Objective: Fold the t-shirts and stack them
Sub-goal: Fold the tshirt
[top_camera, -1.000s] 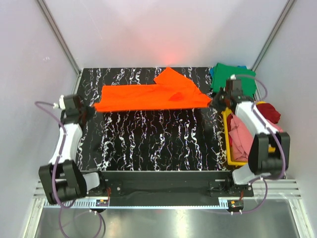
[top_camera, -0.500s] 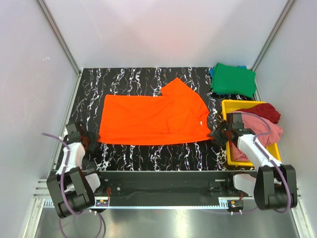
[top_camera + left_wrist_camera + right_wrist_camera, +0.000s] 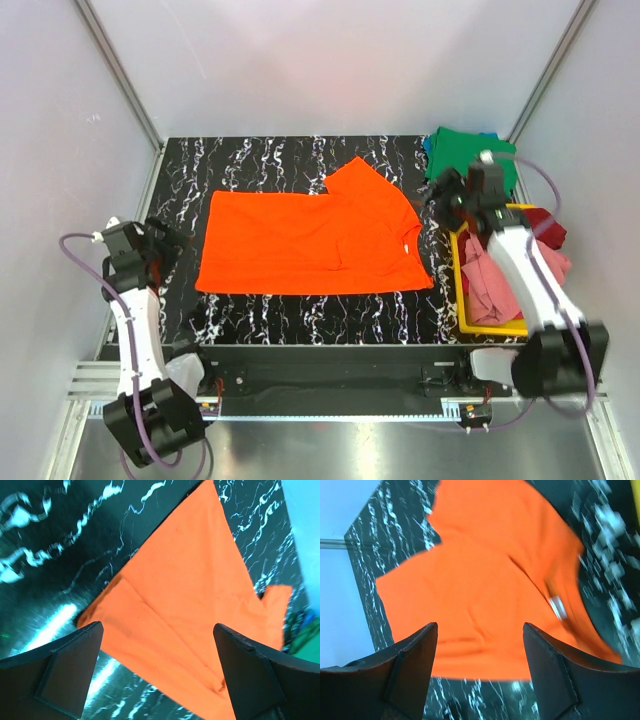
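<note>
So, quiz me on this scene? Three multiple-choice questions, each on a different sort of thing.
1. Where is the green t-shirt?
A) far right corner, behind the yellow tray
B) inside the tray
C) near left edge

2. What colour is the t-shirt spread flat mid-table?
A) blue
B) orange
C) pink

3. The left end effector and right end effector are:
A) both shut on cloth
B) one shut
C) both open, empty

A: it lies beyond the tray's far end.
B: the orange t-shirt covers the middle.
C: both wrist views show them spread wide, nothing between.
</note>
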Tool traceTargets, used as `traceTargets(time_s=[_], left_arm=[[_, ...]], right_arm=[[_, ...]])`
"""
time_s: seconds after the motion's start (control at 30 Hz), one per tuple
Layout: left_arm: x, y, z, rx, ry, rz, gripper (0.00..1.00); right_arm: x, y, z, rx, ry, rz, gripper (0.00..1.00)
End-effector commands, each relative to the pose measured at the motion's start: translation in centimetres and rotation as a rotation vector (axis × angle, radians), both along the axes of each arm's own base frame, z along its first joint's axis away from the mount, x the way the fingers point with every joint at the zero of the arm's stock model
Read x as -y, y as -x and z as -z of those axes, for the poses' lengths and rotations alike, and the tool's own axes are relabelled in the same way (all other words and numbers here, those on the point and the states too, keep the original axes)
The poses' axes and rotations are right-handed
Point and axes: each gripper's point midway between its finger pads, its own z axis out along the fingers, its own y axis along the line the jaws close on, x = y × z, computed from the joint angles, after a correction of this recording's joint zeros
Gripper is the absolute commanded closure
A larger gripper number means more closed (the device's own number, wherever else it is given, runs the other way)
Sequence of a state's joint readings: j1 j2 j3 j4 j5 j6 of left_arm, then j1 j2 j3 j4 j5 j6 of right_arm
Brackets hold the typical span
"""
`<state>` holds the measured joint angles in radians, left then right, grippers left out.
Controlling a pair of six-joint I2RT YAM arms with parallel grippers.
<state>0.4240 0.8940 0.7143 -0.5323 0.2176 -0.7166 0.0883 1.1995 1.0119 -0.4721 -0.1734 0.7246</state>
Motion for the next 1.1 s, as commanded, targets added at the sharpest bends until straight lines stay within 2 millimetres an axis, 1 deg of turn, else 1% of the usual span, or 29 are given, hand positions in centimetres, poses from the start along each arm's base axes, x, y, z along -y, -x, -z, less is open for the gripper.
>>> traceTargets(time_s=[0.0,0.03,0.07,0.1,0.13,0.17,0.2,0.23,0.27,0.3,0.33,0.37,0.4,0.43,0.47,0.5,0.53,0.57,0.6,0.63,0.67,0.7,0.73,0.77,0.8,0.87,0.9,1.0,1.07], left_arm=[[-1.0,0.3,-1.0,-0.068,-0.159,0.099,0.01],[-0.7,0.2,-0.9,-0.098,-0.206,0.142,0.01],[-1.2,0.5,-0.4,-0.156,-0.246,0.125,0.01],[-1.1,0.2,-0.8,-0.155,-0.278,0.138,0.01],[-0.3,0.0,-0.8,-0.157,-0.311,0.188,0.01],[-0.9,0.1,-0.7,-0.182,-0.359,0.171,0.01],[-0.7,0.0,-0.9,-0.181,-0.377,0.184,0.01],[0.1,-0.2,-0.7,-0.183,-0.391,0.223,0.01],[0.4,-0.3,-0.5,-0.189,-0.394,0.236,0.01],[0.8,-0.6,0.0,-0.208,-0.385,0.264,0.01],[1.3,-0.7,0.4,-0.221,-0.380,0.293,0.01],[1.6,-0.7,0.8,-0.238,-0.371,0.311,0.01],[1.9,-0.8,1.1,-0.256,-0.367,0.329,0.01],[2.3,-0.9,1.3,-0.259,-0.370,0.350,0.01],[2.5,-0.9,1.4,-0.266,-0.368,0.363,0.01],[2.6,-0.8,1.5,-0.270,-0.371,0.370,0.01],[2.7,-0.9,1.3,-0.264,-0.377,0.370,0.01],[2.7,-0.8,1.3,-0.264,-0.380,0.372,0.01],[2.9,-0.8,1.2,-0.261,-0.384,0.375,0.01],[2.9,-0.9,1.1,-0.259,-0.389,0.376,0.01],[2.9,-0.9,1.2,-0.260,-0.391,0.375,0.01],[3.1,-0.9,1.3,-0.263,-0.391,0.383,0.01],[3.2,-0.9,1.3,-0.267,-0.390,0.387,0.01],[3.4,-0.9,1.4,-0.266,-0.390,0.395,0.01],[3.5,-1.0,1.3,-0.264,-0.392,0.399,0.01],[3.7,-1.0,1.4,-0.265,-0.396,0.407,0.02],[3.9,-1.0,1.4,-0.265,-0.398,0.412,0.02],[4.0,-1.0,1.6,-0.274,-0.401,0.416,0.02],[4.1,-1.0,1.6,-0.274,-0.402,0.417,0.02]], right_arm=[[-1.1,-5.0,-2.5,0.052,0.138,-0.118,0.24],[-1.1,-6.7,-0.7,-0.002,0.171,-0.113,0.24],[-1.0,-7.9,-0.7,0.001,0.200,-0.103,0.24],[-0.6,-9.7,-2.3,0.047,0.236,-0.092,0.24],[-0.8,-11.4,-0.6,0.021,0.251,-0.105,0.24],[-1.1,-12.5,-0.5,0.023,0.263,-0.122,0.24],[-1.8,-14.3,-2.4,0.079,0.266,-0.164,0.24],[-2.5,-15.8,-0.1,0.047,0.269,-0.201,0.24],[-2.7,-16.8,0.1,0.049,0.275,-0.214,0.24],[-3.3,-18.5,-1.7,0.109,0.284,-0.247,0.24],[-3.9,-19.7,0.7,0.077,0.285,-0.279,0.24],[-4.1,-20.5,1.3,0.073,0.290,-0.289,0.24],[-4.4,-22.0,0.0,0.118,0.296,-0.301,0.24],[-4.7,-22.9,2.7,0.077,0.296,-0.317,0.24],[-5.1,-24.2,1.6,0.116,0.292,-0.323,0.24],[-5.6,-24.9,4.3,0.079,0.281,-0.352,0.24],[-5.9,-25.4,5.1,0.072,0.271,-0.363,0.24],[-6.7,-26.4,3.9,0.113,0.244,-0.380,0.24],[-7.2,-27.1,6.7,0.076,0.226,-0.394,0.25],[-7.5,-27.5,7.3,0.072,0.210,-0.404,0.24],[-8.6,-28.5,5.7,0.130,0.194,-0.423,0.24],[-9.2,-29.0,8.7,0.096,0.180,-0.439,0.24],[-9.7,-29.3,9.2,0.099,0.175,-0.445,0.24],[-10.5,-30.1,8.1,0.147,0.173,-0.453,0.24],[-10.9,-30.3,10.4,0.125,0.171,-0.459,0.24],[-11.3,-30.9,11.1,0.138,0.175,-0.455,0.23],[-11.7,-30.8,12.7,0.120,0.160,-0.464,0.23],[-12.4,-31.0,15.2,0.108,0.145,-0.469,0.23],[-12.8,-31.0,16.0,0.102,0.135,-0.470,0.23]])
